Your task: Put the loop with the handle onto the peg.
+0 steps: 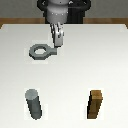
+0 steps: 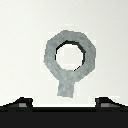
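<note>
So far nothing is placed. Going from the exterior view's left: the peg (image 1: 34,103) stands upright on the table (image 1: 110,55), bare. Further back lies the loop with the handle (image 1: 42,51), flat, its tab pointing toward the exterior view's right, well apart from the peg. My claw (image 1: 59,45) is still above that tab, fingers spread either side in the wrist view, not yet clamped. Rightmost, the brown block (image 1: 96,105) stands aside. Grasping, carrying and threading all remain.
</note>
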Robot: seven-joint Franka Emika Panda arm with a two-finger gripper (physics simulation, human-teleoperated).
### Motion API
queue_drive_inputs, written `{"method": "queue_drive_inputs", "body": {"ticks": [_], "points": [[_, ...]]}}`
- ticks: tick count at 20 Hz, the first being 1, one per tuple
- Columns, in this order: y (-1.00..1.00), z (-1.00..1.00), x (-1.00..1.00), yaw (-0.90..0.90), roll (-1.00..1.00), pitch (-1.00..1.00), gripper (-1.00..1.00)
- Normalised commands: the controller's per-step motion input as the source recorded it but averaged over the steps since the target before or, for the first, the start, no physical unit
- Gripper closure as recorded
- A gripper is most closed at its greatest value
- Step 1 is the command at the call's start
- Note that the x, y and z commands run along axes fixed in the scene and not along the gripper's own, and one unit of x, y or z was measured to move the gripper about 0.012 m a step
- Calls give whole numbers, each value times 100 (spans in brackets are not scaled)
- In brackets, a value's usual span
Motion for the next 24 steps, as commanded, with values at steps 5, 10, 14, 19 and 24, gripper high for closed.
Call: {"method": "queue_drive_inputs", "body": {"ticks": [5, 10, 14, 19, 24], "points": [[-20, -80, 0, 0, 0, 0, -100], [0, -20, 0, 0, 0, 0, -100], [0, 0, 0, 0, 0, 0, 100], [0, 0, 0, 0, 0, 0, 100], [0, 20, 0, 0, 0, 0, 100]]}}
